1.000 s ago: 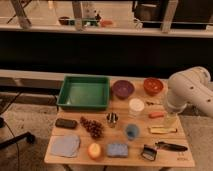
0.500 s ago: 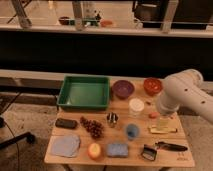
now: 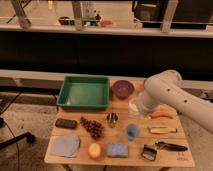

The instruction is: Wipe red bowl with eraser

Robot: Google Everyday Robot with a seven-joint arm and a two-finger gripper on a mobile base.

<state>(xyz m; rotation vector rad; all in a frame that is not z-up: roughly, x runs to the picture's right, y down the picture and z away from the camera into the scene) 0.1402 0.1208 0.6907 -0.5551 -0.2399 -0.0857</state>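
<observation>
The tray fills the back-left part of the counter, with a bowl just right of it. The eraser lies by the left edge, before the tray. A cloth sits at the front-left corner, a sponge along the front edge. The gripper hangs right of centre, before the bowl.

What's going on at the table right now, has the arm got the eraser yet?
Not yet. The robot's white arm reaches in from the right over the back of the table. Its claw hangs by the white cup, between the purple bowl and the blue cup. The eraser lies untouched near the table's left edge, in front of the green tray. The red bowl is out of sight; the arm covers the spot right of the purple bowl.
</observation>
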